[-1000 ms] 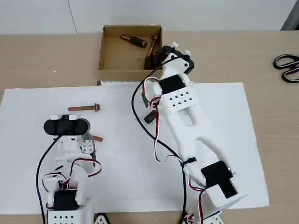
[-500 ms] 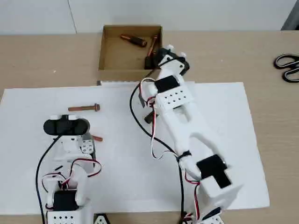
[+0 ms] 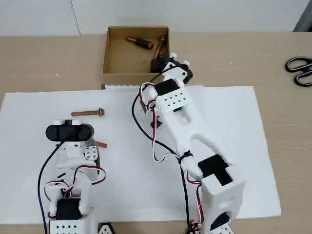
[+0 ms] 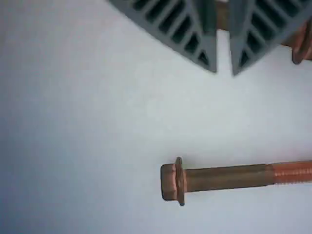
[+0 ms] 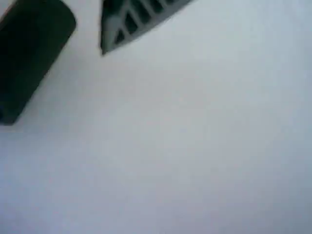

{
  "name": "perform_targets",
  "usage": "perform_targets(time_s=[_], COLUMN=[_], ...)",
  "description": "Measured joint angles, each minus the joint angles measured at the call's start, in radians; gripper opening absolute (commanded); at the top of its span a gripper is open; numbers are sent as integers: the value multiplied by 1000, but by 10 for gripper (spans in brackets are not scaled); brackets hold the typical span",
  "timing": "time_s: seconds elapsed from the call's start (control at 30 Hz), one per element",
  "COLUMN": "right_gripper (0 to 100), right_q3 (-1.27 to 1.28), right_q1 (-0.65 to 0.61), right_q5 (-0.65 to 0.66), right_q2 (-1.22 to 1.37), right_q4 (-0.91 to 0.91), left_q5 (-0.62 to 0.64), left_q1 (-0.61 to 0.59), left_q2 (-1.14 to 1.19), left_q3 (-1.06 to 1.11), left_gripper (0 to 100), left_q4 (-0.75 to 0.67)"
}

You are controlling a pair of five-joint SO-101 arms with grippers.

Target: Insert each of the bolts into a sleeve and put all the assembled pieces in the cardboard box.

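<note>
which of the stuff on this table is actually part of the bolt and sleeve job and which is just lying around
Part of the job:
cardboard box
three assembled pieces inside it
loose bolt on the paper
second bolt, partly hidden
black sleeve

Just lying about:
scissors
white paper sheet

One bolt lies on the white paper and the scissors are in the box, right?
Not quite. The scissors are not in the box; they lie on the bare table, far off to the side, as the high view shows. One bolt does lie on the white paper.
</note>
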Motion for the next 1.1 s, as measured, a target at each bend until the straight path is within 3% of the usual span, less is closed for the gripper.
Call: perform_targets(time_s=[0.93, 1.1], right_gripper=[141, 0], right_q3=[-32, -37], right_q1=[25, 31], right_q5=[-6, -6], right_q2=[173, 183], right_q4=[9, 11], left_q5=[2, 2], left_q1=[0, 0], left_q2=[0, 0], left_q3=[0, 0], left_gripper=[6, 6], left_q4=[0, 0])
